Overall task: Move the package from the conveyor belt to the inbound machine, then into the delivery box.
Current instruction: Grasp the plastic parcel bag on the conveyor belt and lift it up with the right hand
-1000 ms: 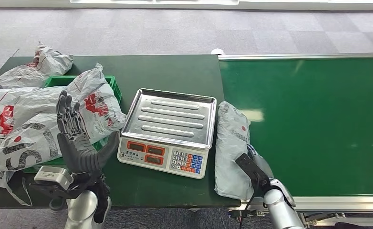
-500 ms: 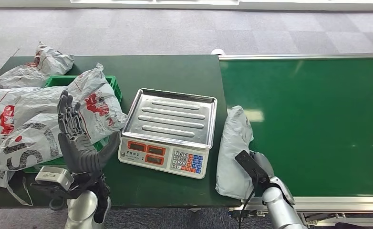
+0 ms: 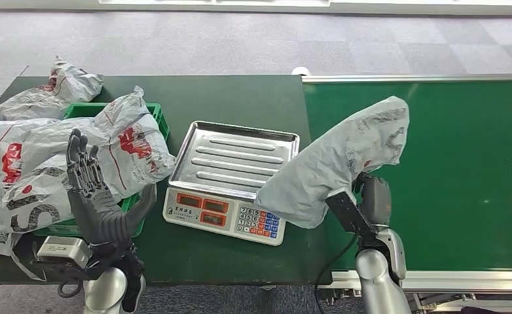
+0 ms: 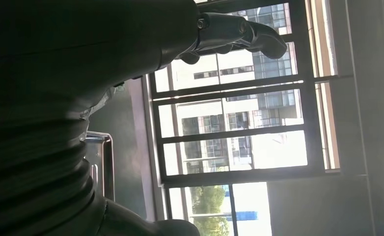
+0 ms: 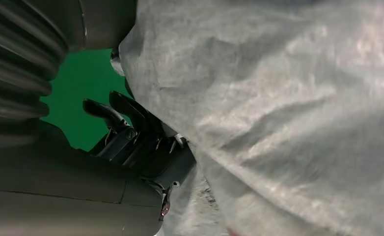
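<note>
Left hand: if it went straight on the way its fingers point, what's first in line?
Likely nothing on the table: the left hand is raised and open, its fingers pointing up over the grey parcels, towards the window. Depth is unclear.

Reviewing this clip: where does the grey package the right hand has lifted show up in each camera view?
Head view: grey package held up by the right hand, overhanging the scale's keypad.
Left wrist view: cannot tell; too dark.
Right wrist view: package across most of the picture, dark fingers beneath.
Shared landmark: green conveyor belt.
</note>
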`<action>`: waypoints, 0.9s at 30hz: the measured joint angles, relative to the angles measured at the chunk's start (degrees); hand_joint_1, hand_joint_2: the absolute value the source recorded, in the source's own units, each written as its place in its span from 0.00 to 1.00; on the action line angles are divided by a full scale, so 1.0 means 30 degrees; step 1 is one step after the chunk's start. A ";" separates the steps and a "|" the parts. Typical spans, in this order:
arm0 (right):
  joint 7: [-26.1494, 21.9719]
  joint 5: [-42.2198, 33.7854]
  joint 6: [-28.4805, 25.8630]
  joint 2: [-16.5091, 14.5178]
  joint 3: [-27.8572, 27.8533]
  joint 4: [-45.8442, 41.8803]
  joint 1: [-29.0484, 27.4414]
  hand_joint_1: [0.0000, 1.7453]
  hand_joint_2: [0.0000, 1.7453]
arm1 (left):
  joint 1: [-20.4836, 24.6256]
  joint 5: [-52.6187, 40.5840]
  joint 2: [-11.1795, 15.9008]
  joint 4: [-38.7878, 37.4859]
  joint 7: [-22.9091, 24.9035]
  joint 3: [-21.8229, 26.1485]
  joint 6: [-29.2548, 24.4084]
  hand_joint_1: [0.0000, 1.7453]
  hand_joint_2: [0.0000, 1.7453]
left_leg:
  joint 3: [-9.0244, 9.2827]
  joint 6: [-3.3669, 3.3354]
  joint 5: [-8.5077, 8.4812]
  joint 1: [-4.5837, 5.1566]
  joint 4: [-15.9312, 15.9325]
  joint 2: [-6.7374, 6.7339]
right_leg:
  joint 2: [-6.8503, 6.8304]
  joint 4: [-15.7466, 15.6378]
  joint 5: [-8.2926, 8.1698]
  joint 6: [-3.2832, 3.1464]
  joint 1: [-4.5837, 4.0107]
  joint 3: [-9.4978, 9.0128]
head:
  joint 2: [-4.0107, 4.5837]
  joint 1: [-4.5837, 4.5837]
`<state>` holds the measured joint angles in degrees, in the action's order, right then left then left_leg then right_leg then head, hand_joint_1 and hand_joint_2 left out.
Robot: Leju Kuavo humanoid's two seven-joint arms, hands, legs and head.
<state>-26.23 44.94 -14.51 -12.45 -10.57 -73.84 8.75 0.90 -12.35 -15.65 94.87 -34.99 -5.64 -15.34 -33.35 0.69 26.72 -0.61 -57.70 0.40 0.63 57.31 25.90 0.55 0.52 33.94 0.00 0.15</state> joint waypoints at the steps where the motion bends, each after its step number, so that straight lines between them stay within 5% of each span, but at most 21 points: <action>1: -0.0144 0.0096 -0.0940 -0.0166 0.0144 -0.1012 -0.0265 1.00 1.00 | 0.0001 -0.0002 0.0000 0.0025 0.0015 0.0000 -0.0013 0.00 1.00 | -0.0001 -0.0003 -0.0002 0.0001 -0.0001 0.0009 | -0.0011 0.0000 0.0001 0.0002 0.0010 -0.0004 | 0.0000 0.0002; 7: 0.1023 0.3048 -0.6212 -0.1052 0.1260 -0.6760 -0.1397 1.00 1.00 | 0.0041 -0.0013 -0.0046 -0.0008 0.0100 -0.0006 -0.0131 0.00 1.00 | 0.0013 -0.0014 0.0002 0.0014 -0.0003 0.0007 | -0.0023 -0.0004 0.0001 0.0009 0.0038 -0.0011 | 0.0000 0.0002; 18: 0.1991 0.4682 -0.6772 -0.1349 0.2299 -0.9390 -0.1679 1.00 1.00 | 0.0138 -0.0011 -0.0117 -0.0200 0.0180 -0.0081 -0.0224 0.00 1.00 | 0.0013 -0.0016 0.0001 0.0021 -0.0003 0.0004 | -0.0023 0.0000 -0.0002 0.0012 0.0032 -0.0037 | 0.0000 0.0002; 22: 0.4018 0.6926 -0.4822 -0.1362 0.4089 -0.6916 0.0607 1.00 1.00 | 0.0716 0.0302 -0.0137 -0.0579 0.0048 -0.0444 -0.0026 0.00 1.00 | -0.0034 -0.0008 -0.0005 0.0019 0.0001 -0.0073 | 0.0054 0.0015 -0.0023 0.0002 0.0023 -0.0033 | 0.0000 -0.0002; 27: 0.6233 0.7830 -0.5283 -0.1964 0.6588 0.1649 0.6141 1.00 1.00 | 0.1544 0.0992 -0.0149 -0.1211 -0.0227 -0.1624 -0.0031 0.00 1.00 | 0.0021 0.0017 -0.0126 0.0017 0.0000 -0.0072 | 0.0067 0.0027 -0.0118 -0.0010 0.0011 0.0008 | 0.0000 -0.0003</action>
<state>-7.53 68.43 -30.36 -18.35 9.19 -68.90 27.17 5.53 -9.38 -16.10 91.23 -35.68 -10.51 -15.43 -33.29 0.74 26.34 -0.56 -57.69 0.19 0.83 57.39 25.54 0.52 0.56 33.97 0.00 0.14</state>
